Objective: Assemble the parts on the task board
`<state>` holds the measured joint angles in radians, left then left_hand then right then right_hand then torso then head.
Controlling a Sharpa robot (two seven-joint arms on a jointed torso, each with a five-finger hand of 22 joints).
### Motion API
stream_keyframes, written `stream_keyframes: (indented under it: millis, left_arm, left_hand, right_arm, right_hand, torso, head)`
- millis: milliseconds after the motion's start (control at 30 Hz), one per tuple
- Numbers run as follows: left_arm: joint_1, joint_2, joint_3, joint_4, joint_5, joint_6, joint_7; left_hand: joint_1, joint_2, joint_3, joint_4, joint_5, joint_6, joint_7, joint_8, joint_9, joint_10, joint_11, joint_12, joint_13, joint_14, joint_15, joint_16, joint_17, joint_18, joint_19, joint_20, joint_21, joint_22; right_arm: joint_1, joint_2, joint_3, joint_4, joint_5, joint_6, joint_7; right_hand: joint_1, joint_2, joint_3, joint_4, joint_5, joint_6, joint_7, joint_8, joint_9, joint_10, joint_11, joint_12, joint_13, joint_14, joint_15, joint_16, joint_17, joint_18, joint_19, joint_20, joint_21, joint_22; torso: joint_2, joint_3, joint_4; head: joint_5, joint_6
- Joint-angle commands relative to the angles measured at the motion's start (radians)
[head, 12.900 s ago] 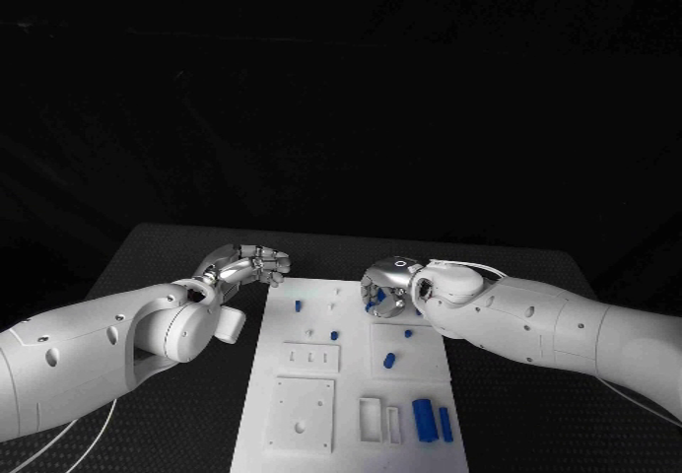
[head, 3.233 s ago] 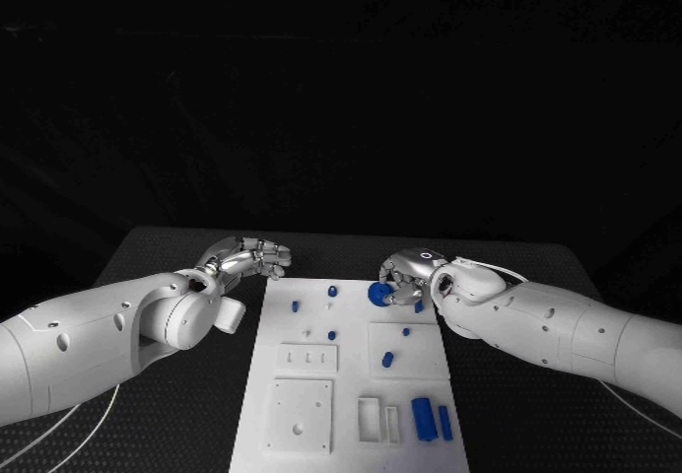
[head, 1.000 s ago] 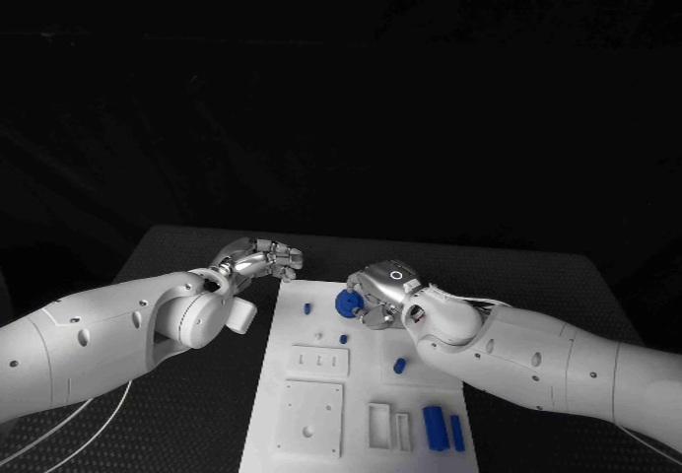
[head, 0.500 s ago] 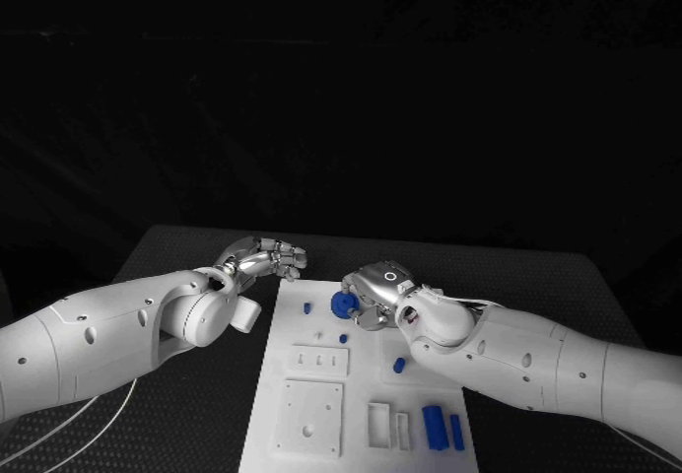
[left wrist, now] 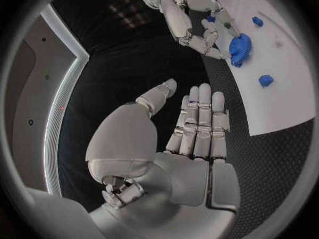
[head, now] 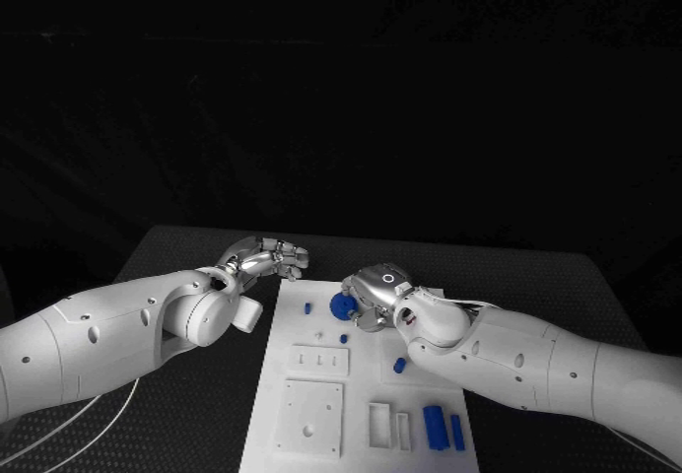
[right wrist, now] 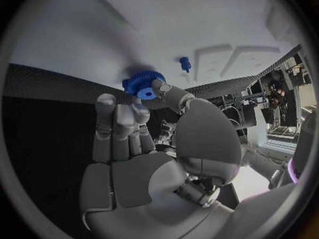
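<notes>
Arms: you have two glossy white arms, thick and rounded, with small dark screw holes dotted along the shells.
Left arm (head: 100,340): your shell ends in a big round white wrist housing with a flat disc face.
Right arm (head: 540,360): you can see a smooth white wrist bulb, with a thin white cable looping along its top.
Cables: thin pale cables hang beneath your left arm, near the bottom left corner.
Left hand (head: 263,260): yours is polished silver metal, segmented fingers, pale rounded tips.
Right hand (head: 376,291): the same silver build, with a small ring marking on its back.
Palms: in your wrist views, smooth white-grey plates with silver linkages at the thumb base.
</notes>
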<state>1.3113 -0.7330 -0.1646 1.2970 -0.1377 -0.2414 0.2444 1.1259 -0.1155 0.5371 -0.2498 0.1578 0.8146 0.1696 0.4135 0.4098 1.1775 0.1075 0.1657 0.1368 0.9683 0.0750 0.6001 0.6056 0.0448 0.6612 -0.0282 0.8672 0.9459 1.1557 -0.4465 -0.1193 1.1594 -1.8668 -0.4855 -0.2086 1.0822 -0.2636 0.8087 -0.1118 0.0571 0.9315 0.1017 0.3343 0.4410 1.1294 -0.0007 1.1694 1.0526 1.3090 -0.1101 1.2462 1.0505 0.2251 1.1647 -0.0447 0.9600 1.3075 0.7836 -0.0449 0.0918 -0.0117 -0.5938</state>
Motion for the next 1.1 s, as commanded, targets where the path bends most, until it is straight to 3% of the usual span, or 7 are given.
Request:
stream_keyframes:
  millis: [33, 233, 367, 633, 1100]
  left_arm:
    - [0.001, 0.003, 0.001, 0.002, -0.002, 0.014, 0.011]
    - [0.001, -0.002, 0.001, 0.001, -0.002, 0.01, 0.01]
    - [0.001, -0.001, 0.001, -0.001, -0.002, 0.011, 0.009]
    - [0.001, -0.002, 0.001, 0.001, -0.002, 0.011, 0.008]
    - [0.002, -0.003, 0.001, 0.002, -0.002, 0.011, 0.006]
  left_hand:
    - [0.0, 0.007, 0.001, -0.003, -0.005, -0.001, 0.005, -0.005, 0.001, 0.003, 0.005, -0.005, 0.001, -0.006, -0.002, 0.003, -0.001, 0.019, -0.004, 0.001, 0.006, 0.001]
    - [-0.001, 0.006, 0.001, -0.004, -0.005, -0.001, 0.005, -0.005, 0.001, 0.002, 0.005, -0.005, 0.002, -0.007, -0.002, 0.002, -0.002, 0.019, -0.005, 0.001, 0.005, 0.001]
    - [-0.001, 0.006, 0.001, -0.004, -0.005, -0.001, 0.005, -0.005, 0.001, 0.002, 0.005, -0.006, 0.002, -0.008, -0.002, 0.002, -0.002, 0.019, -0.006, 0.001, 0.005, 0.001]
    - [-0.001, 0.007, 0.001, -0.004, -0.005, -0.001, 0.005, -0.005, 0.001, 0.002, 0.005, -0.006, 0.002, -0.008, -0.002, 0.002, -0.002, 0.019, -0.006, 0.002, 0.005, 0.001]
    - [-0.001, 0.006, 0.001, -0.004, -0.005, -0.002, 0.005, -0.006, 0.001, 0.002, 0.005, -0.006, 0.002, -0.008, -0.002, 0.003, -0.003, 0.019, -0.006, 0.002, 0.005, 0.001]
  right_arm:
    - [-0.005, 0.005, -0.002, -0.008, -0.007, 0.002, 0.006]
    - [-0.008, 0.013, -0.004, -0.014, -0.003, 0.004, 0.009]
    - [-0.008, 0.017, -0.005, -0.015, 0.003, 0.005, 0.01]
    - [-0.009, 0.02, -0.005, -0.016, 0.015, 0.026, 0.016]
    - [-0.009, 0.025, -0.007, -0.02, 0.049, 0.029, 0.014]
  right_hand:
    - [0.001, -0.006, 0.002, 0.003, -0.005, 0.086, -0.002, 0.001, -0.001, -0.018, -0.011, 0.002, -0.001, 0.001, -0.005, -0.003, 0.001, 0.037, 0.008, -0.008, 0.007, 0.002]
    - [0.002, -0.007, 0.001, 0.001, -0.005, 0.084, -0.001, 0.0, -0.001, -0.018, -0.01, 0.002, -0.001, 0.001, -0.005, -0.003, 0.001, 0.037, 0.008, -0.008, 0.007, 0.002]
    - [0.003, -0.01, -0.002, 0.0, -0.005, 0.081, 0.0, -0.002, -0.002, -0.019, -0.009, 0.001, -0.001, 0.001, -0.004, -0.004, 0.002, 0.037, 0.007, -0.008, 0.007, 0.002]
    - [0.004, -0.013, -0.008, -0.004, -0.005, 0.073, 0.002, -0.006, -0.003, -0.021, -0.007, 0.0, -0.001, 0.0, -0.002, -0.005, 0.003, 0.037, 0.006, -0.007, 0.006, 0.002]
    - [-0.023, -0.024, -0.09, -0.019, -0.005, 0.0, 0.025, -0.046, -0.021, -0.038, 0.015, -0.004, -0.001, -0.004, 0.016, -0.015, 0.008, 0.037, -0.005, -0.001, -0.001, 0.0]
  torso:
    - [0.0, -0.0006, -0.0004]
    - [0.0, 0.0005, -0.0022]
    - [0.0, -0.0001, 0.0003]
    - [0.0, -0.0007, -0.0016]
    - [0.0, 0.0003, -0.002]
  head:
    - [0.0, 0.001]
    - [0.003, 0.002]
    - [0.001, 0.003]
    - [0.002, 0.001]
    - [0.001, -0.001]
